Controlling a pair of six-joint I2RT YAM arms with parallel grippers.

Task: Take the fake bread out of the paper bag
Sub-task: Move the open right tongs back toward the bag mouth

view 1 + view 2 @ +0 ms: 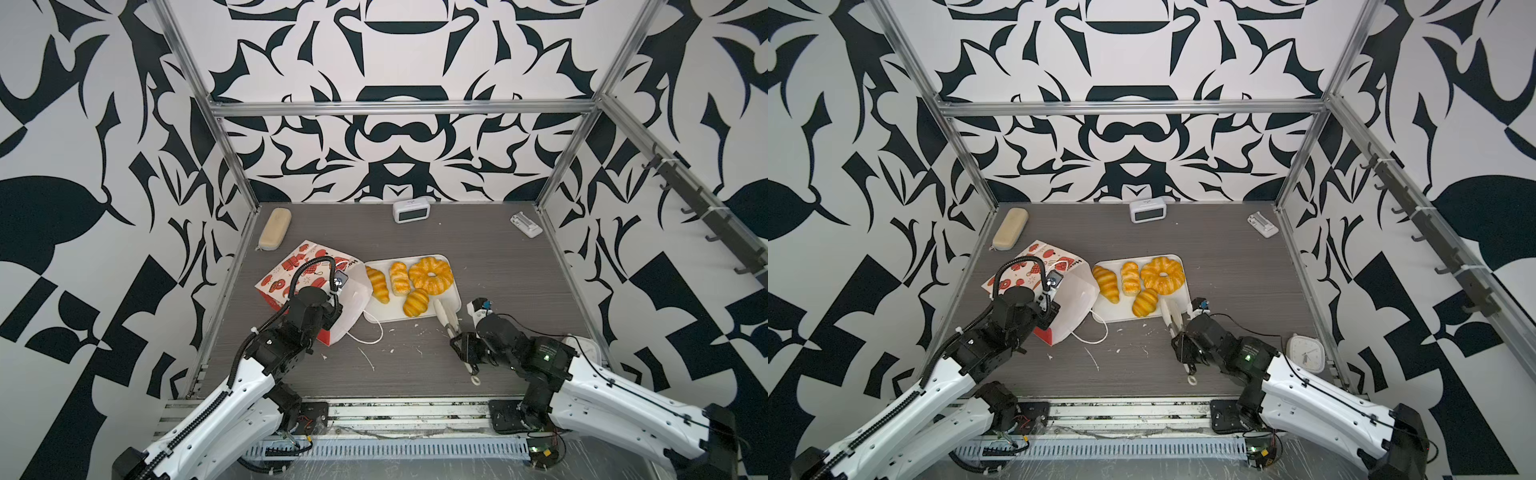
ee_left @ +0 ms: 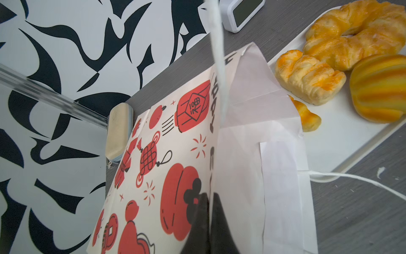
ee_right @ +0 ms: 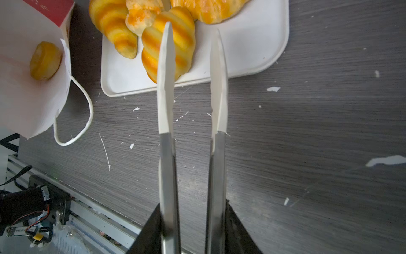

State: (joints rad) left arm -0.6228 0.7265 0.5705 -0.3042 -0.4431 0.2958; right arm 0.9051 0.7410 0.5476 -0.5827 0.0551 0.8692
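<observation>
The red-and-white paper bag (image 1: 299, 270) lies tilted on its side at the left, its white mouth facing the tray. My left gripper (image 2: 210, 195) is shut on the bag's upper rim (image 2: 219, 136). One small fake bread bun (image 3: 45, 61) sits inside the bag's mouth. On the white tray (image 1: 453, 291) lie a large ring (image 1: 430, 275), a paler braided roll (image 1: 399, 278) and two striped croissant rolls (image 1: 378, 284) (image 1: 415, 302). My right gripper (image 3: 193, 211) is shut on the tongs (image 3: 167, 88). Their white tips stand apart over the tray's near edge, beside a striped roll (image 3: 182, 39), with nothing gripped.
A tan oblong case (image 1: 274, 229) lies at the back left, a white digital clock (image 1: 411, 211) at the back wall, a small white device (image 1: 526, 224) at the back right. A white analogue clock (image 1: 1306, 353) sits by the right arm. The bag's loose cord handle (image 1: 372, 336) trails onto the table.
</observation>
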